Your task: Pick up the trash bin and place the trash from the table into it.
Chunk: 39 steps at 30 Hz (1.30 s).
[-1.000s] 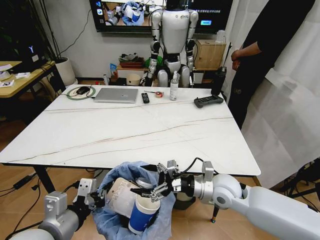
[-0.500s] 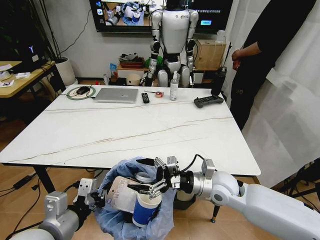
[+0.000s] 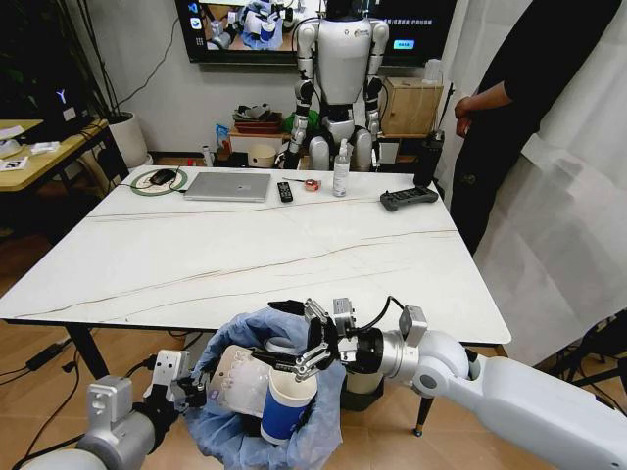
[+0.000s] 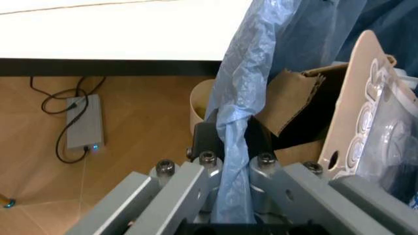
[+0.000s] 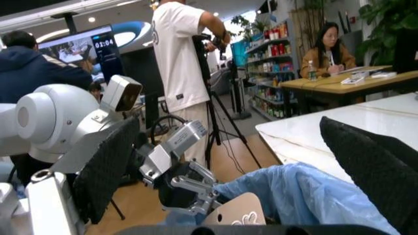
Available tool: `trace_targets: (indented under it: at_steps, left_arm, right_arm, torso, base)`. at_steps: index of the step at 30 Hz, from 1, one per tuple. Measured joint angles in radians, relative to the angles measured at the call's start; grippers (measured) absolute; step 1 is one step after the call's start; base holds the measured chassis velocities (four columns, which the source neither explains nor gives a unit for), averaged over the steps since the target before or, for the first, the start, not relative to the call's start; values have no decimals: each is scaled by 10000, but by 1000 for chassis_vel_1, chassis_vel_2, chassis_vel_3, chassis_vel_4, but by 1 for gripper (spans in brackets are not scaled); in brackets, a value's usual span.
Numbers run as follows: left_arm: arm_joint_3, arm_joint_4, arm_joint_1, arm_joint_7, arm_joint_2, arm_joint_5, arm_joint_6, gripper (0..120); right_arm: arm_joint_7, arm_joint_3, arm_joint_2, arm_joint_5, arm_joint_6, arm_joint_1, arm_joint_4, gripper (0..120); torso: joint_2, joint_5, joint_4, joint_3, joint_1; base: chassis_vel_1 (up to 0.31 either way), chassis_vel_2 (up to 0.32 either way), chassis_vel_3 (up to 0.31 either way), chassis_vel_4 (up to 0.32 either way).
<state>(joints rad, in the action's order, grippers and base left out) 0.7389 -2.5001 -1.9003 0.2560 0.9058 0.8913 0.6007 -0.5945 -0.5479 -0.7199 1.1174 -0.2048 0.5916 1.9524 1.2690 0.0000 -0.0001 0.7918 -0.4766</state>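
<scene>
Fingers (image 3: 284, 307) spread, right gripper (image 3: 286, 340) over trash bin (image 3: 235, 431), left gripper (image 4: 228, 142) pinching bag.

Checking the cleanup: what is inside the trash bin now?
In the trash bin: blue-white paper cup, clear packet, torn brown cardboard. Anything deeper is covered. Right gripper open above.

Wood floor (image 3: 29, 338), white wall (image 3: 147, 59), wall screen (image 3: 411, 29), wooden desk (image 3: 39, 162)

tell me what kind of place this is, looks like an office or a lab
Most likely a robotics lab or demo room. A humanoid robot stands on display below a wall screen behind the marble-look table, which holds a laptop. The right wrist view shows a person filming with a tripod.
</scene>
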Motion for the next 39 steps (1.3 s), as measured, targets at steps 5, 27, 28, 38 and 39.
trace_targets:
  at_steps: [5, 27, 28, 38, 39]
  left_arm:
    - [17, 0, -87, 0, -10, -17, -1, 0]
    - [96, 1, -1116, -261, 315, -941, -239, 0]
    - [96, 1, -1116, -261, 315, -941, -239, 0]
    - [149, 1, -1389, -310, 312, -1116, -375, 0]
    - [156, 1, -1414, -312, 291, -1125, -388, 0]
  right_arm:
    - [553, 517, 83, 38, -92, 246, 164, 100]
    - [3328, 4588, 1614, -761, 147, 3683, 1042, 100]
    - [3328, 4588, 1614, -761, 147, 3683, 1042, 100]
    - [3230, 9422, 1148, -1204, 246, 7910, 1166, 100]
    - [3215, 9852, 1026, -1293, 259, 8306, 1225, 100]
  torso:
    - [0, 0, 1, 0, 0]
    - [0, 2, 4, 0, 0]
    - [0, 2, 4, 0, 0]
    - [0, 4, 0, 0, 1]
    - [1, 2, 0, -1, 1]
  base:
    - [0, 0, 0, 0]
    - [0, 0, 0, 0]
    - [0, 0, 0, 0]
    - [0, 0, 0, 0]
    - [0, 0, 0, 0]
